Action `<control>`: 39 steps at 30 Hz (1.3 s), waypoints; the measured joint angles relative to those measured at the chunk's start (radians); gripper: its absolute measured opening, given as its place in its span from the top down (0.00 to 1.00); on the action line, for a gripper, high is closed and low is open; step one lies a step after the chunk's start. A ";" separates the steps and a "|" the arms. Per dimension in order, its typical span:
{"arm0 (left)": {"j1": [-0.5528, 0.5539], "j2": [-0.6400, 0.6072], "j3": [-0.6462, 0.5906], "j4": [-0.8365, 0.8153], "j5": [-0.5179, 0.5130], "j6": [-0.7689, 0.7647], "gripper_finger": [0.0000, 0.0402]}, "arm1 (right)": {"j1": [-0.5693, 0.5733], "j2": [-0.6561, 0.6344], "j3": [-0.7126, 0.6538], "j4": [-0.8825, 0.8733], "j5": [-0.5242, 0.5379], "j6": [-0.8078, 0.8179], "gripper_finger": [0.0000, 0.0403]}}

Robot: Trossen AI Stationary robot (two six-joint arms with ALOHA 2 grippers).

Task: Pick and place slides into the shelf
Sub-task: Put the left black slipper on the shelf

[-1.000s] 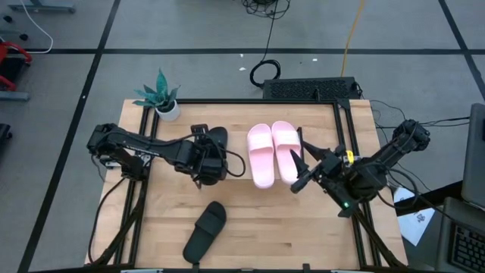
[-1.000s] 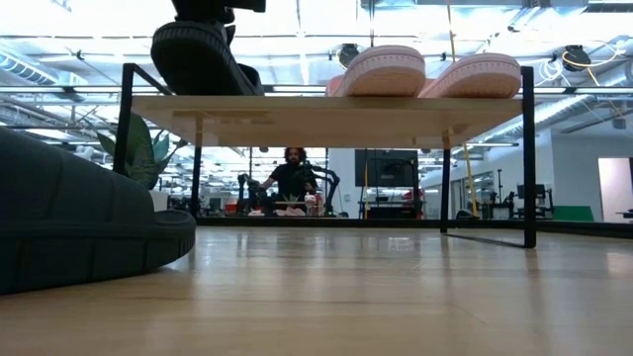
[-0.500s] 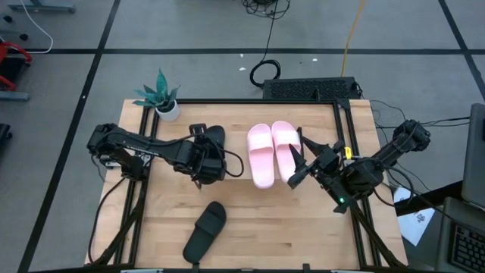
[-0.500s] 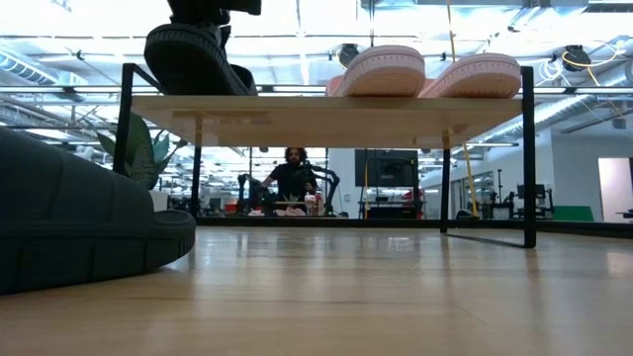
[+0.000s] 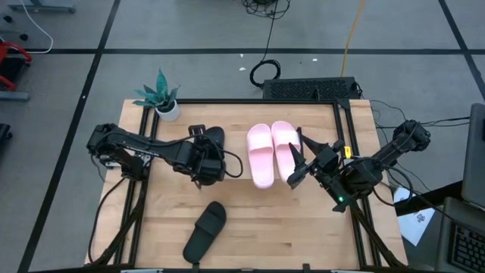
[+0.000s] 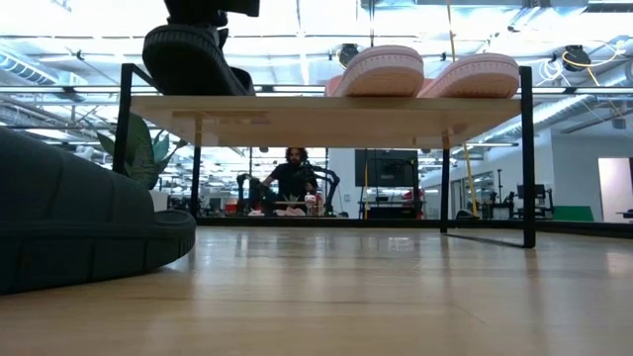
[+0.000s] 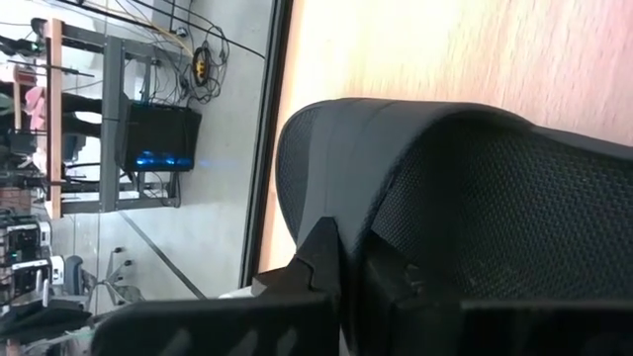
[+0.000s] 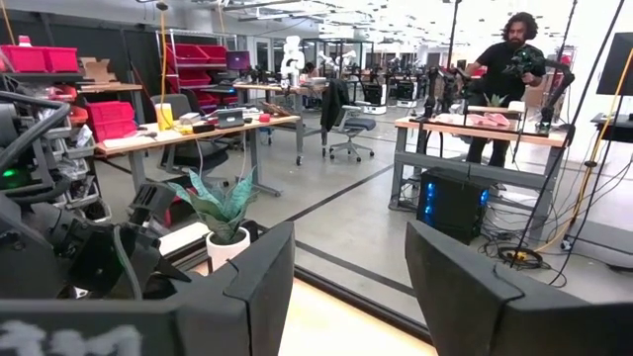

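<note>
My left gripper (image 5: 204, 158) is shut on a black slide (image 5: 216, 138), which stands tilted on the left part of the shelf's wooden top board (image 6: 326, 107). It also shows in the low view (image 6: 193, 59). The two pink slides (image 5: 273, 152) lie side by side on the board's right part, soles down (image 6: 425, 74). The second black slide (image 5: 204, 231) lies on the table near its front edge. My right gripper (image 5: 294, 162) is open and empty just right of the pink pair, its fingers apart in the right wrist view (image 8: 346, 287). My left gripper holds the black slide by its near part; a fingertip (image 7: 318, 265) sits against the smooth side wall (image 7: 326, 168) beside the mesh-textured face. The gripper hides the rest of the hold. The slide is tilted, one end raised and the lower end (image 6: 247, 89) at the board.
A small potted plant (image 5: 163, 97) stands at the table's far left corner. A black box and cables (image 5: 311, 87) lie beyond the far edge. A person (image 6: 294, 178) stands in the room behind the table. Bare tabletop (image 5: 288, 235) lies at the near right.
My left gripper has shifted a little to the left, still shut on the black slide, whose raised end has gone slightly down and left in the low view. My right gripper, still open, has edged a little toward the pink slides.
</note>
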 joint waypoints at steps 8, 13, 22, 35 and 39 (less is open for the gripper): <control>0.000 -0.001 -0.021 -0.004 -0.026 0.000 1.00 | 0.000 0.000 0.000 0.000 0.000 0.000 0.55; 0.000 -0.001 -0.021 -0.016 -0.026 -0.004 1.00 | 0.000 0.000 0.000 0.000 0.000 0.000 0.55; 0.001 -0.001 -0.021 -0.063 0.009 -0.005 0.98 | 0.000 0.000 0.000 0.000 0.000 -0.005 0.55; 0.001 -0.001 -0.021 -0.063 0.050 0.004 0.96 | 0.000 0.000 0.000 0.000 0.000 -0.022 0.55; 0.001 -0.001 -0.021 -0.062 0.052 0.015 0.94 | 0.000 0.000 0.000 0.000 0.001 -0.022 0.55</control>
